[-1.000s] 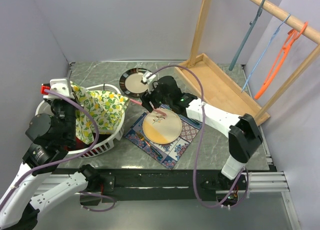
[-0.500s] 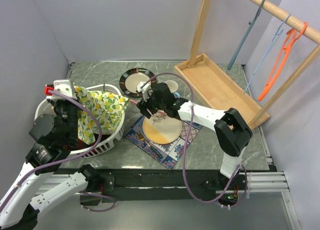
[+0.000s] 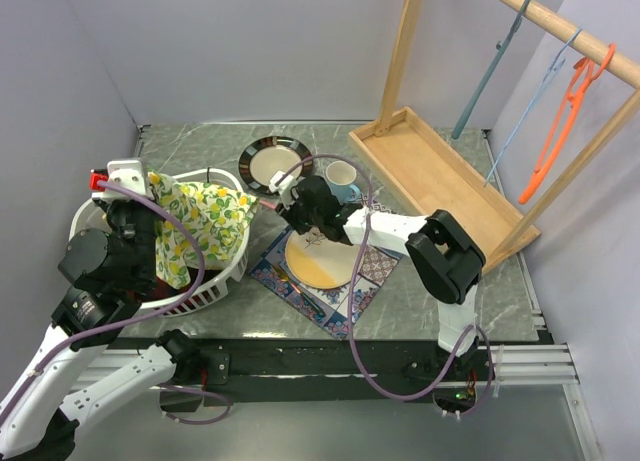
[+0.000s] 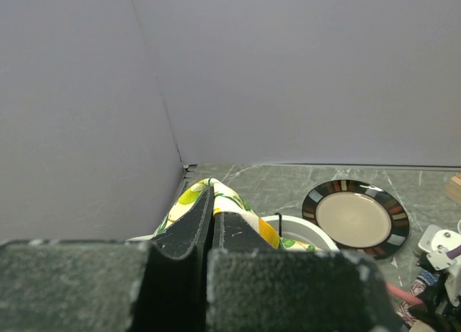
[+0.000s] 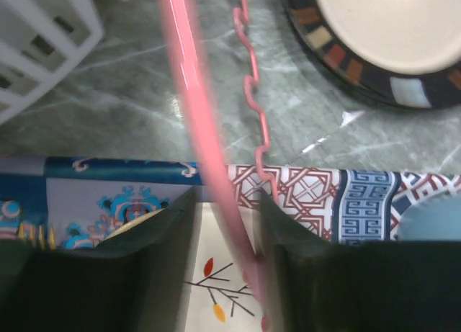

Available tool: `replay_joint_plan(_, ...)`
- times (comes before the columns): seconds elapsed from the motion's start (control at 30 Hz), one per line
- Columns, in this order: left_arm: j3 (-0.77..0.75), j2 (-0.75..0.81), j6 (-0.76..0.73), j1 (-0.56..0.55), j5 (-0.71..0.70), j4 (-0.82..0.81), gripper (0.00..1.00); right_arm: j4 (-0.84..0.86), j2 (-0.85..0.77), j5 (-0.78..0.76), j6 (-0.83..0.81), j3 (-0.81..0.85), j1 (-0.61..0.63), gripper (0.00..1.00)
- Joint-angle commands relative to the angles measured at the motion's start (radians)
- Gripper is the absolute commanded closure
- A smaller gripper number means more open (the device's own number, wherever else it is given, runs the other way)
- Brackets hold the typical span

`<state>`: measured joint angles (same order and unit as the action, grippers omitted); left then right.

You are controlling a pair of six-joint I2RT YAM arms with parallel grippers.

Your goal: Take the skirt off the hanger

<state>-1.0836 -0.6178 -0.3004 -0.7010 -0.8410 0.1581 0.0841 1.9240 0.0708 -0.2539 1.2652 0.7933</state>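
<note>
The skirt (image 3: pixel 200 226), white cloth printed with yellow lemons, hangs from my left gripper (image 3: pixel 150 186) down into the white basket (image 3: pixel 225 276). In the left wrist view the left gripper (image 4: pixel 210 202) is shut on a fold of the skirt (image 4: pixel 248 220). The pink hanger (image 3: pixel 268 205) sticks out of the skirt toward the table's middle. My right gripper (image 3: pixel 290 209) sits at its free end. In the right wrist view the right gripper (image 5: pixel 227 195) stands open with the hanger's pink bar (image 5: pixel 189 94) running between its fingers, close to the right one.
A striped-rim plate (image 3: pixel 270 163) and a blue cup (image 3: pixel 342 178) lie behind the right gripper. Under it are a cream plate (image 3: pixel 325 261) and a patterned mat (image 3: pixel 365 281). A wooden rack (image 3: pixel 440 181) at the back right carries an orange hanger (image 3: pixel 560 121) and a grey-blue one (image 3: pixel 490 66).
My right gripper has come down to the pink hanger's end, and its jaws have narrowed around the bar. The left gripper and skirt have stayed put.
</note>
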Motion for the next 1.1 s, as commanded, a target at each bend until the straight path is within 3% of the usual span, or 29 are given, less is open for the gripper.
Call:
replay_joint_plan(0.0, -0.038, -0.016, -0.061, 0.001, -0.039, -0.075, 0.99, 0.098, -0.025, -0.051, -0.005, 0.036, -0.002, 0.73)
replay_joint_plan(0.1, -0.123, -0.04, -0.114, 0.001, -0.064, -0.071, 0.99, 0.079, -0.06, -0.048, -0.001, 0.065, 0.0, 1.0)
replay_joint_plan(0.4, -0.398, -0.068, -0.164, 0.003, -0.024, -0.034, 0.99, 0.02, -0.164, -0.031, 0.065, 0.143, -0.002, 1.0)
replay_joint_plan(0.67, -0.518, -0.091, -0.152, 0.003, 0.033, 0.018, 0.99, 0.003, -0.247, -0.014, 0.12, 0.14, -0.002, 1.0)
replay_joint_plan(0.83, -0.451, -0.071, -0.199, 0.001, 0.049, -0.047, 0.99, -0.01, -0.33, -0.045, 0.18, 0.137, -0.002, 1.0)
replay_joint_plan(1.07, -0.135, -0.14, -0.243, 0.003, -0.018, -0.207, 0.99, -0.076, -0.508, -0.131, 0.309, 0.1, 0.0, 1.0)
